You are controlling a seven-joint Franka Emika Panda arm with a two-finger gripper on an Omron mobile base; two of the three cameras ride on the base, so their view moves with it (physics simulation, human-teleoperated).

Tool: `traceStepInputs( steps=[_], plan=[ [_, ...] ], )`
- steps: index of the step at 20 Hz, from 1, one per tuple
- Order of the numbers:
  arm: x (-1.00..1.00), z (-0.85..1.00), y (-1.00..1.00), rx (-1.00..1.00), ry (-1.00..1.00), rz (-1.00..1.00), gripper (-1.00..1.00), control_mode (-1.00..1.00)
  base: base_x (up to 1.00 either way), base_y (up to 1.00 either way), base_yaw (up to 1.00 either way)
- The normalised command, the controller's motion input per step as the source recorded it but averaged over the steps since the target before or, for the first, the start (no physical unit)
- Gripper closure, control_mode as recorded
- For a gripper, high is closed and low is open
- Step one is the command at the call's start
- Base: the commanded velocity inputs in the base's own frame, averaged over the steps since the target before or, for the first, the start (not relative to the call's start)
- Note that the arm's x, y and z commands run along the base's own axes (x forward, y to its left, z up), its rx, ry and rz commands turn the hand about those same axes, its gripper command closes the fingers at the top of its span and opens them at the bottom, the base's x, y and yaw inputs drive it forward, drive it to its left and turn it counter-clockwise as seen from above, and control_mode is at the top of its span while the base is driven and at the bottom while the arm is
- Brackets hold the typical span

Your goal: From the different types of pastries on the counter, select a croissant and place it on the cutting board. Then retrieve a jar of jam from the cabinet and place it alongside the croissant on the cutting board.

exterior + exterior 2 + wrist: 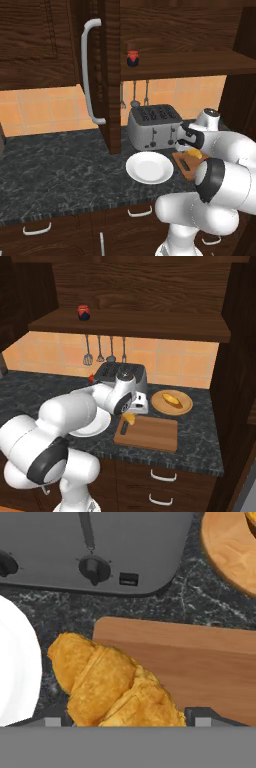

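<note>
The croissant (112,684) is golden with brown ridges, and my gripper (127,719) is shut on it, one dark fingertip on each side. It hangs at the left end of the reddish-brown cutting board (200,662), partly past the board's edge over the black counter (200,597). From the right base view the croissant (129,419) is beside the board's dark slot handle (123,429), under my gripper (131,410). The jar of jam (132,58), dark with a red lid, stands on the shelf of the open cabinet (107,75). I cannot tell whether the croissant touches the board.
A silver toaster (122,373) stands right behind the board. A round white plate (95,423) lies to its left. A round tan wooden plate (182,406) with an oval bun (171,400) sits behind the board on the right. The open cabinet door's grey handle (87,70) juts over the counter.
</note>
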Motion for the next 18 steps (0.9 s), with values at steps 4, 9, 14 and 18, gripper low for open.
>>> traceStepInputs(
  steps=[4, 9, 14, 18],
  plan=[
    [-0.21, -0.43, -0.31, -0.01, 0.00, 0.00, 1.00, -1.00, 0.00, 0.00, 0.00],
    [-0.14, -0.29, -0.16, 0.00, 0.00, 0.01, 1.00, -1.00, 0.00, 0.00, 0.00],
    [-0.01, -0.25, -0.02, -0.01, 0.00, 0.00, -1.00, -1.00, 0.00, 0.00, 0.00],
    [0.15, -0.03, -0.02, 0.00, 0.00, 0.00, -1.00, -1.00, 0.00, 0.00, 0.00]
  ],
)
